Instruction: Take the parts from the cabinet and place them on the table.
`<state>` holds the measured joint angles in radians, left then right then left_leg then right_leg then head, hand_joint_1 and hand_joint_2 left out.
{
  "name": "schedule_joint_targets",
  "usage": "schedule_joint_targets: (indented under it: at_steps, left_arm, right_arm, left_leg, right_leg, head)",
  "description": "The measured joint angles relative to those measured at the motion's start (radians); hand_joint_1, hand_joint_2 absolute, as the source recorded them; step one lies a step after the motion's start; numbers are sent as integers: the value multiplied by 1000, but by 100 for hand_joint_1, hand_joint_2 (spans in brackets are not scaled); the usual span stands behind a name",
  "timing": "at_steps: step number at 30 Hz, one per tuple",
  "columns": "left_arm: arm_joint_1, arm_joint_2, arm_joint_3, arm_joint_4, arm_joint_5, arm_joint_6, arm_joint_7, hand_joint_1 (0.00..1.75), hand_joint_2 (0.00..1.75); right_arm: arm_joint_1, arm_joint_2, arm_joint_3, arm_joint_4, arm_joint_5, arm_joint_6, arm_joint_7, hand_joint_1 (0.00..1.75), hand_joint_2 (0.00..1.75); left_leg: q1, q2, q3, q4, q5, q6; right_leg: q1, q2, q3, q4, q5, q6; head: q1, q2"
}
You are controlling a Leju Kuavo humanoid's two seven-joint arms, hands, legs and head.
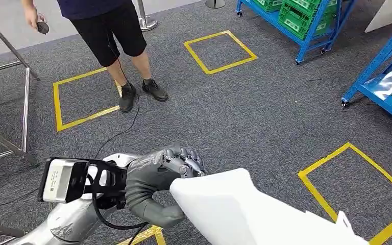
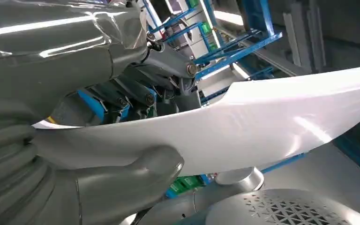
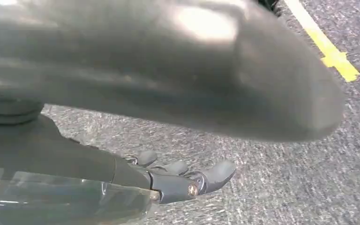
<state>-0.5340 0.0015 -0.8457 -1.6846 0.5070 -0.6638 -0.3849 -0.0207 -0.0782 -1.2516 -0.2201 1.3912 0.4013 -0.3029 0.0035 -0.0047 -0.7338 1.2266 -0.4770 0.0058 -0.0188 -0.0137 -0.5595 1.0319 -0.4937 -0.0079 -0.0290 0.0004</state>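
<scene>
One glossy white curved panel point(image 1: 245, 209), smooth, tapering, gripped by left hand point(image 1: 163, 176), right hand point(image 3: 178, 176) spread, holding nothing

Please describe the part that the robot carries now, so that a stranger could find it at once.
On the grey carpet with yellow tape squares, find the robot's left hand low in the head view. It grips a large white panel reaching toward the lower right. It is the one smooth, glossy white curved piece; nearby things are grey, blue or green.
</scene>
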Motion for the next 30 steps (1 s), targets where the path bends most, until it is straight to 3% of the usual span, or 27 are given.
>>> schedule_joint_targets:
  at_steps: [1,2,3,6,7,8,9,11,12,13,14,16,17,18,19,21,22,23,24,25,27,28,29,30]
  left_arm:
    - [0,0,1,0,0,0,0,154,175]
    - [-1,0,3,0,0,0,0,154,175]
    - [-1,0,4,-1,0,0,0,154,175]
    - [-1,0,5,-2,-3,0,0,154,175]
    - [-1,-1,6,-4,-3,0,0,154,175]
    - [0,-4,7,-7,-3,0,0,154,175]
    - [-3,-7,6,-8,-3,0,0,154,175]
    - [0,-8,5,-8,-4,0,0,154,175]
    - [2,-8,3,-8,-5,-1,0,154,175]
    - [4,-8,4,-7,-4,-1,0,154,175]
    - [5,-8,3,-8,-4,-1,0,154,175]
    - [5,-8,3,-8,-5,-3,0,154,175]
    - [5,-8,3,-8,-5,-4,0,154,175]
    - [5,-8,3,-7,-5,-5,0,154,175]
    - [5,-9,2,-7,-7,-6,0,154,175]
    - [5,-7,3,-7,-11,-7,0,154,175]
    - [5,-6,3,-7,-14,-8,0,154,175]
    - [5,-6,3,-8,-15,-9,0,154,175]
    - [2,-6,2,-8,-15,-10,0,154,175]
    - [0,-6,2,-8,-16,-11,0,154,175]
    - [1,-6,-2,-6,-16,-12,0,154,175]
    - [1,-6,-3,-5,-16,-12,0,154,175]
    - [1,-6,-3,-4,-16,-11,-1,154,175]
    - [1,-6,-3,-4,-17,-11,-2,154,175]
  right_arm:
    - [-1,0,0,0,-1,0,1,0,0]
    - [-1,2,0,0,-5,0,1,0,0]
    - [-1,3,-1,0,-7,0,1,0,0]
    - [0,5,-2,-2,-9,2,9,0,0]
    - [-2,6,-2,-3,-8,5,9,0,0]
    - [-1,7,-2,-5,-7,7,7,0,0]
    - [0,7,-2,-6,-4,11,6,0,0]
    - [1,5,0,-6,11,20,3,0,0]
    - [4,4,0,-6,13,23,2,0,0]
    - [6,4,1,-6,16,24,2,0,0]
    - [7,4,2,-6,18,26,2,0,0]
    - [7,1,2,-7,24,26,-1,0,0]
    - [7,0,4,-7,29,26,-2,0,0]
    - [6,1,5,-7,32,26,-2,0,0]
    - [5,0,7,-7,37,26,-4,0,0]
    - [0,-2,13,-7,49,26,-5,0,0]
    - [-2,-1,23,-7,68,26,-5,0,0]
    - [-1,-1,35,-7,84,23,-5,0,0]
    - [0,-6,47,-6,98,18,-5,0,0]
    - [4,-7,59,-6,121,13,-5,0,0]
    - [10,-11,88,-6,156,-1,-5,0,0]
    - [12,-13,101,-5,162,-5,-5,0,0]
    - [12,-14,111,-5,166,-11,-4,0,0]
    - [10,-14,118,-5,168,-13,-4,0,0]
  left_leg:
    - [-3,1,54,-104,47,9]
    - [-9,13,94,-183,65,18]
    - [-16,19,103,-196,49,20]
    - [-24,10,104,-200,50,25]
    - [-24,7,114,-218,57,33]
    - [-15,5,130,-237,67,35]
    - [-14,4,135,-245,69,44]
    - [-16,-10,136,-245,68,46]
    - [-16,-19,134,-245,68,47]
    - [-16,-30,134,-245,68,47]
    - [-16,-41,135,-244,68,46]
    - [-13,-67,135,-238,66,42]
    - [-12,-79,133,-229,62,36]
    - [-18,-90,126,-219,57,27]
    - [-18,-96,121,-211,55,24]
    - [-13,-108,116,-214,59,17]
    - [-13,-114,113,-212,58,15]
    - [-12,-95,106,-195,49,11]
    - [-15,-50,90,-156,27,4]
    - [-10,-23,55,-83,-12,-1]
    - [-4,-5,-28,75,-77,-5]
    - [-3,-3,-53,117,-83,-5]
    - [-3,-1,-53,109,-67,-3]
    - [-3,0,-30,57,-34,1]
  right_leg:
    - [1,-2,4,0,-2,-1]
    - [0,-3,6,-1,-4,2]
    - [7,-4,3,-2,-5,5]
    - [1,-11,5,-11,-3,17]
    - [3,-13,12,-20,-2,25]
    - [0,-8,2,-3,-10,24]
    - [1,-1,-21,47,-36,18]
    - [1,5,-102,199,-91,11]
    - [0,5,-140,263,-109,13]
    - [0,5,-159,291,-108,19]
    - [-3,6,-151,263,-88,29]
    - [-10,16,-77,100,-13,53]
    - [-18,48,-34,12,17,63]
    - [-11,73,-29,0,16,52]
    - [-13,61,-23,-3,20,34]
    - [-4,49,-23,-2,21,23]
    - [-11,40,-20,-4,23,17]
    - [-13,31,-18,-5,24,14]
    - [-12,24,-14,-6,20,7]
    - [-8,14,-11,-6,18,4]
    - [-3,-10,-11,-5,14,-1]
    - [0,-22,-11,-5,13,-2]
    - [2,-33,-10,-5,11,-4]
    - [4,-43,-8,-5,10,-6]
  head:
    - [0,0]
    - [0,0]
    - [1,0]
    - [0,0]
    - [0,0]
    - [1,0]
    - [2,0]
    - [5,0]
    - [4,0]
    - [5,0]
    - [4,0]
    - [4,0]
    - [5,0]
    - [6,0]
    - [7,0]
    - [6,0]
    - [8,0]
    - [7,0]
    - [-2,0]
    - [-5,0]
    - [-5,0]
    - [-5,0]
    - [-5,0]
    - [-5,0]
